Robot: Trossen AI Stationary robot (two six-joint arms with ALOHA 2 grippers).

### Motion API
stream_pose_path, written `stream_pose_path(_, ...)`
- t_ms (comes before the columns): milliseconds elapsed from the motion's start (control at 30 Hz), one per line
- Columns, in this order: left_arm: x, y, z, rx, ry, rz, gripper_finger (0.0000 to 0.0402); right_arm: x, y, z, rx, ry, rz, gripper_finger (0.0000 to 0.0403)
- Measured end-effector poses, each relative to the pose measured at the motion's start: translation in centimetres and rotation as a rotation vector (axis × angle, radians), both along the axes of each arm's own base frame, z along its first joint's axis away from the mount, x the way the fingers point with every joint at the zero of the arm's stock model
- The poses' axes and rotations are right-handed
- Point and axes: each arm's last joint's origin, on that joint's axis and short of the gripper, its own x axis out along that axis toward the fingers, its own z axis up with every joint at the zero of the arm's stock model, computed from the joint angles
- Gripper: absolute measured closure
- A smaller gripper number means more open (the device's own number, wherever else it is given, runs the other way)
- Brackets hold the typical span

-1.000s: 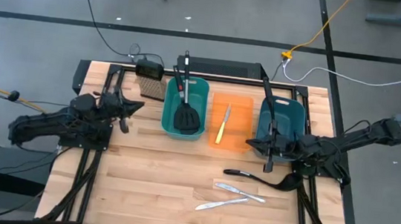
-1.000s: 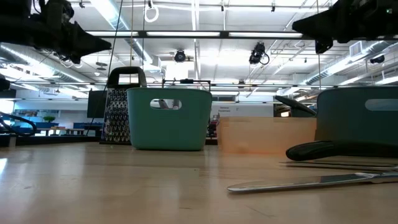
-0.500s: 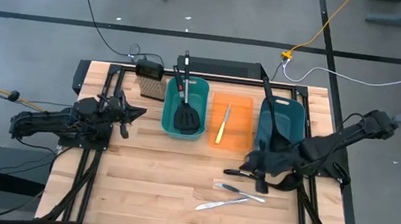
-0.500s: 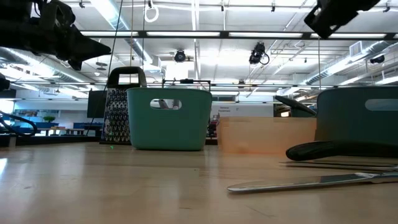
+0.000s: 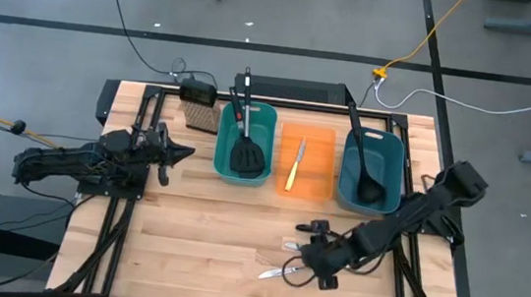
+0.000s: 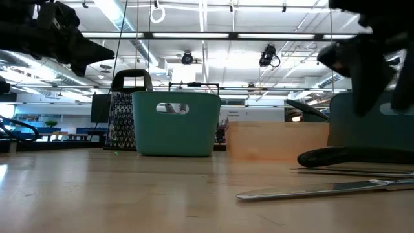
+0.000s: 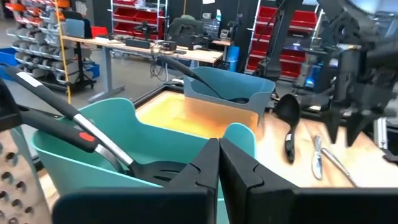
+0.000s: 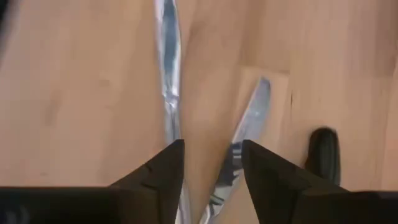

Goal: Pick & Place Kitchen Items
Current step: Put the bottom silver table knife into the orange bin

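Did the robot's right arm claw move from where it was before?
Yes. The right gripper left the right-hand teal plastic bin and came to the slim silver table knives nearer the table's front edge.

Both arms are matte black, built of slim tubular links joined by bulkier rounded joint housings with thin dark cables running alongside, and each ends in a blocky wrist carrying two flat, wedge-shaped black fingers [image 8: 158, 171] with plain, unmarked inner faces.
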Motion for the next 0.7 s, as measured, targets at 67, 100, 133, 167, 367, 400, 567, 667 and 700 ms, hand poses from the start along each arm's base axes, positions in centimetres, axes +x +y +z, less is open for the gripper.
stream_pose_path(67, 0.0, 0.0, 0.0, -0.01, -0.003, -0.006, 0.0385, 0.0, 0.4, -0.9, -0.027, 0.019, -0.019, 0.0234)
stream_pose_path(100, 0.0, 0.0, 0.0, -0.011, -0.003, -0.005, 0.0385, -0.1, 0.6, -1.2, -0.033, 0.022, -0.024, 0.0236)
stream_pose_path(133, 0.0, 0.0, 0.0, -0.012, -0.003, -0.005, 0.0385, -0.1, 0.7, -1.4, -0.032, 0.027, -0.031, 0.0239)
stream_pose_path(167, 0.0, 0.0, 0.0, -0.012, -0.002, -0.005, 0.0386, -0.2, 0.8, -1.5, -0.034, 0.03, -0.049, 0.0241)
stream_pose_path(367, 0.0, 0.0, -0.1, -0.013, 0.012, -0.005, 0.0388, -1.3, 0.7, -1.8, -0.046, 0.099, -0.183, 0.0255)
stream_pose_path(400, 0.0, 0.0, -0.2, -0.014, 0.013, -0.005, 0.0388, -1.4, 0.7, -1.8, -0.041, 0.112, -0.199, 0.0257)
stream_pose_path(567, 0.0, 0.0, -0.2, -0.014, 0.013, -0.005, 0.0388, -1.8, 1.2, -1.8, -0.015, 0.133, -0.211, 0.0262)
stream_pose_path(667, 0.0, 0.0, -0.2, -0.016, 0.013, -0.007, 0.0388, -1.9, 1.2, -1.8, -0.013, 0.137, -0.223, 0.0262)
stream_pose_path(700, 0.0, 0.0, -0.2, -0.016, 0.012, -0.011, 0.0388, -1.9, 1.3, -1.8, -0.011, 0.136, -0.223, 0.0262)
